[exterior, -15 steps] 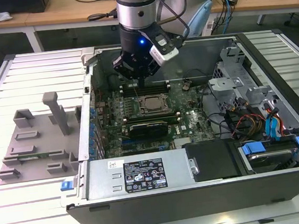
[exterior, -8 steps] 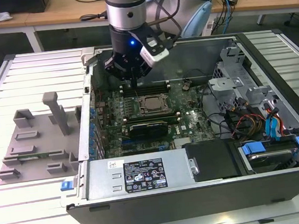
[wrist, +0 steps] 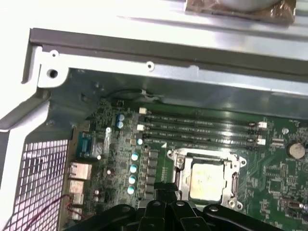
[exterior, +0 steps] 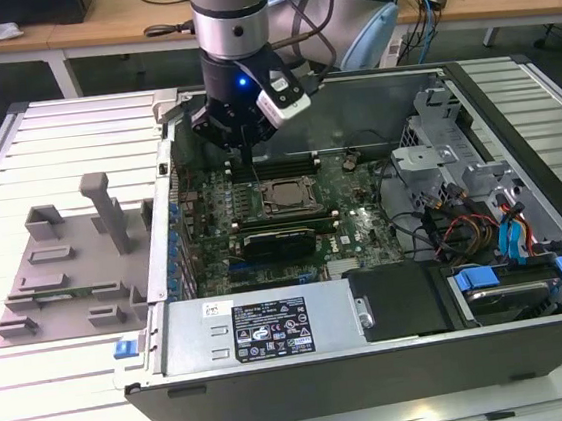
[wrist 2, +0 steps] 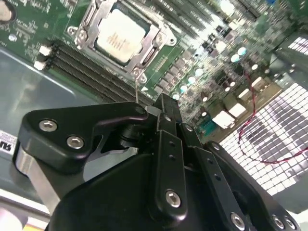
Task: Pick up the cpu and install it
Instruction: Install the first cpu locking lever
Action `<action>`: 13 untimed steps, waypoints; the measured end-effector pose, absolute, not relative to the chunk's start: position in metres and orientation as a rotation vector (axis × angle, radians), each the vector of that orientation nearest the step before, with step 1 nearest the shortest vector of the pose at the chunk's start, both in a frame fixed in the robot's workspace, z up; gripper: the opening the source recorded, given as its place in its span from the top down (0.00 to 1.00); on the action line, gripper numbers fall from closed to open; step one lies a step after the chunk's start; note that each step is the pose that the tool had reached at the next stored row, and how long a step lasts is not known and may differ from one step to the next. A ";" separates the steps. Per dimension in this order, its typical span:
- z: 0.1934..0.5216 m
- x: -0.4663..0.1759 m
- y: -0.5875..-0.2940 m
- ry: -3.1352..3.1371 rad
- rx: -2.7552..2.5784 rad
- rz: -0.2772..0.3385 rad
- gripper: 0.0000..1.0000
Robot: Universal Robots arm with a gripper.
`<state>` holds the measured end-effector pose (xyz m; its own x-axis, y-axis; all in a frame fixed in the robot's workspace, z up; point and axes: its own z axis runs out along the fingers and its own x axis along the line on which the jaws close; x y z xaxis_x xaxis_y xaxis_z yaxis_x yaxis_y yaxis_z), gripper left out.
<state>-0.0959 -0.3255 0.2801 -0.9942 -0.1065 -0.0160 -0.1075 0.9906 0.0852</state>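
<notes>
The cpu [exterior: 282, 196], a flat square chip with a silver-grey top, lies in the silver socket frame [exterior: 305, 204] on the green motherboard inside the open computer case. In both wrist views the cpu [wrist 2: 120, 36] [wrist: 206, 180] sits flat within the metal frame. My gripper [exterior: 245, 166] hangs above the board, toward the exterior view's left of the socket and over the memory slots. Its black fingers [wrist 2: 163, 103] [wrist: 163, 190] are pressed together, shut, with no chip between them. The gripper does not touch the cpu.
A grey plastic fixture tray [exterior: 65, 263] lies outside the case on the exterior view's left. Case walls [exterior: 171, 212] ring the board. Memory slots [wrist: 202, 130], a black card [exterior: 279, 241], drive bays and cables [exterior: 483, 219] crowd the inside.
</notes>
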 end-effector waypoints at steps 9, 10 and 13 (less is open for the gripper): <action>0.278 -0.099 -0.326 3.119 -0.167 0.184 0.89; 0.277 -0.100 -0.325 3.118 -0.167 0.189 0.89; 0.274 -0.103 -0.325 3.112 -0.167 0.248 0.89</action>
<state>-0.1029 -0.3255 0.2743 -0.9942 -0.1050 -0.0237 -0.1075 0.9818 0.1568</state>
